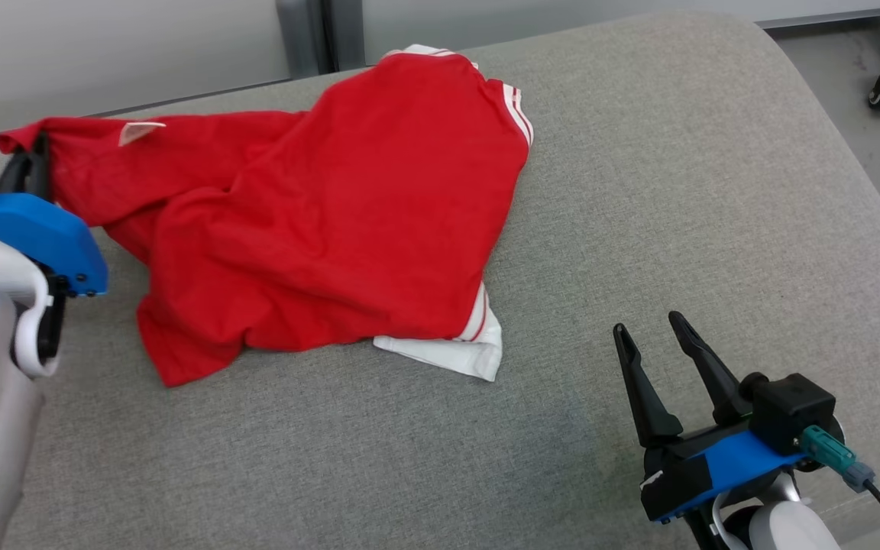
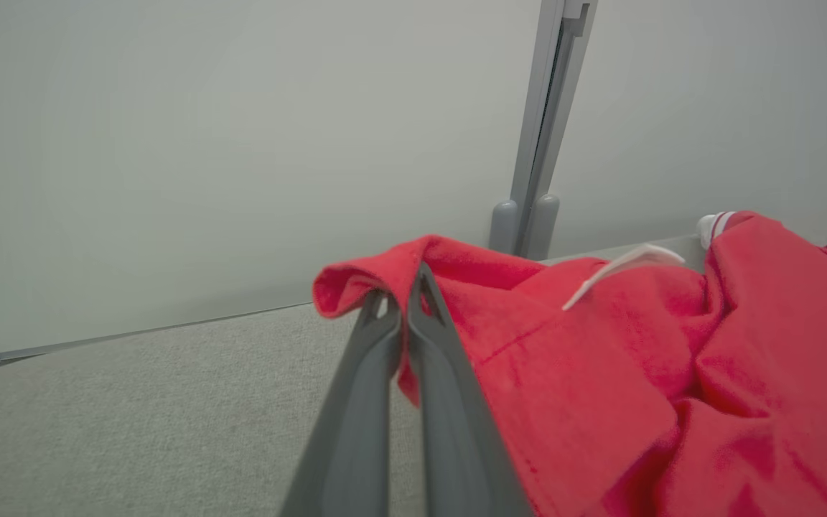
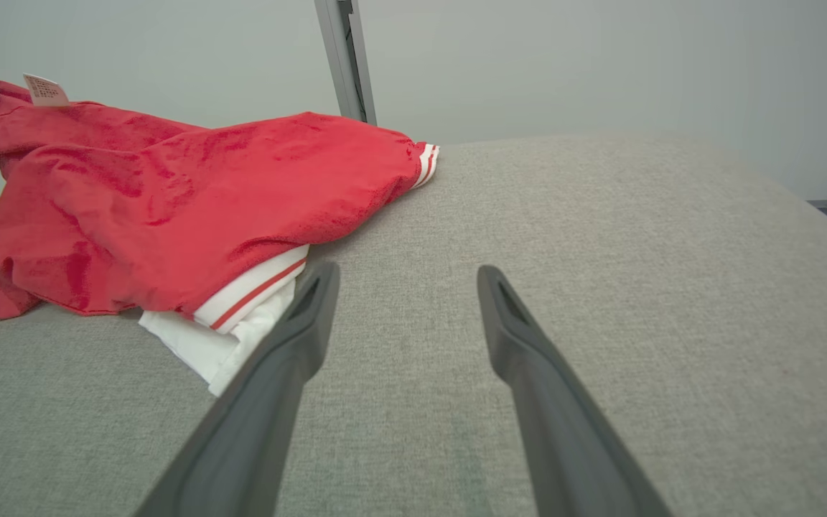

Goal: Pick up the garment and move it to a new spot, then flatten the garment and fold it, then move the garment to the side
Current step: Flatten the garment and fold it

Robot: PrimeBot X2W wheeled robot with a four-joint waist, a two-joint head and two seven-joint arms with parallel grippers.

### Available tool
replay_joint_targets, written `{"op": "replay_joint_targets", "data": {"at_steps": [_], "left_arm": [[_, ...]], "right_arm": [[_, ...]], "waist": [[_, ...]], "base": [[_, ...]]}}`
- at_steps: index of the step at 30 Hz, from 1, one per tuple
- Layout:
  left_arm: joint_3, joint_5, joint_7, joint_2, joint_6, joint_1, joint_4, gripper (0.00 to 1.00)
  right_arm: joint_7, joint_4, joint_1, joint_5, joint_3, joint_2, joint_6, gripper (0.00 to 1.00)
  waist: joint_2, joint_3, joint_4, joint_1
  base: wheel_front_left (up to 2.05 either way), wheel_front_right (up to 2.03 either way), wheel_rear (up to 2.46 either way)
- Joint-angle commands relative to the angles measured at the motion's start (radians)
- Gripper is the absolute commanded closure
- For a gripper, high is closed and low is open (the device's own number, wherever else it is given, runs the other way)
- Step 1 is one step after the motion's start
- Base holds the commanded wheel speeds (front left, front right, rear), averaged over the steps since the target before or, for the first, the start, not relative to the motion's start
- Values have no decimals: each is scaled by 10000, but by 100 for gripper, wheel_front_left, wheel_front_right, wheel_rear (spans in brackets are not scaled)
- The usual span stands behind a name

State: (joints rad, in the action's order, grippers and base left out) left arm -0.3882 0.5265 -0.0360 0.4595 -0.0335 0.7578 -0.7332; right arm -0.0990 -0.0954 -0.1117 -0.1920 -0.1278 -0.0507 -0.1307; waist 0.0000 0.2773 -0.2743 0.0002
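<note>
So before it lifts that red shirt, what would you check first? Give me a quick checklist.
1. Is the left tool shut on a fold at the edge of the garment? Ok.
2. Is the right tool open and apart from the garment? Ok.
3. Is there bare room on the grey padded surface beside the garment for a new spot? Ok.
4. Is the garment lying flat? Not ok: it is bunched, with a white part poking out beneath.
5. Is the pinch firm enough to bear a lift? Cannot tell.
</note>
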Motion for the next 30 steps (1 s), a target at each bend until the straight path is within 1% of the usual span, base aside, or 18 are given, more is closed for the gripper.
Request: {"op": "replay_joint_targets", "data": {"at_steps": [1, 5, 7, 8, 9, 10, 13, 16, 18, 20, 25, 30], "left_arm": [[42, -84, 20, 208, 43, 195, -32, 100], [5, -343, -251, 580, -137, 401, -91, 100], [-16, -331, -292, 538, -201, 388, -200, 100], [9, -275, -274, 490, -254, 346, -254, 58], [14, -230, -254, 411, -284, 273, -311, 0], [7, -179, -232, 331, -291, 189, -352, 0], [42, 67, -403, 87, -120, -110, -512, 0], [103, 411, -685, -320, 22, -524, -522, 0], [171, 737, -839, -571, 347, -926, -491, 0], [213, 946, -1113, -703, 575, -1292, -393, 0], [428, 1265, -1973, -1157, 699, -2424, 304, 0], [539, 962, -2276, -1447, 627, -3538, 1629, 0]], "right_arm": [[-112, -73, -150, -76, -55, 3, -1, 0], [-183, -224, -308, -111, -104, 3, -1, 0], [-165, -279, -343, -105, -152, 3, -1, 0], [-149, -308, -351, -100, -166, 3, -1, 0], [-133, -336, -371, -95, -163, 2, -1, 0], [-116, -333, -387, -96, -164, 2, -1, 0], [-101, -349, -346, -43, -96, 3, -1, 0], [-26, -322, -190, 50, 91, 0, -1, 0], [46, -267, -92, 113, 206, 2, -1, 0], [99, -211, -28, 183, 341, 2, -1, 0], [252, -32, 269, 317, 662, -1, -1, 0], [395, 142, 620, 334, 1042, -1, -1, 0]], "waist": [[0, 71, -26, -2], [0, 169, -9, -2], [0, 163, 54, -2], [0, 142, 92, -2], [0, 101, 148, -2], [0, 65, 195, -2], [0, -100, 396, -2], [0, -366, 680, -2], [0, -561, 864, -2], [0, -743, 1050, -2], [0, -1196, 1486, -2], [0, -1512, 1897, -2]], "base": [[0, 0, 0], [0, 0, 0], [0, 0, 0], [0, 0, 0], [0, 0, 0], [0, 0, 0], [0, 0, 0], [0, 0, 0], [0, 0, 0], [0, 0, 0], [0, 0, 0], [0, 0, 0]]}}
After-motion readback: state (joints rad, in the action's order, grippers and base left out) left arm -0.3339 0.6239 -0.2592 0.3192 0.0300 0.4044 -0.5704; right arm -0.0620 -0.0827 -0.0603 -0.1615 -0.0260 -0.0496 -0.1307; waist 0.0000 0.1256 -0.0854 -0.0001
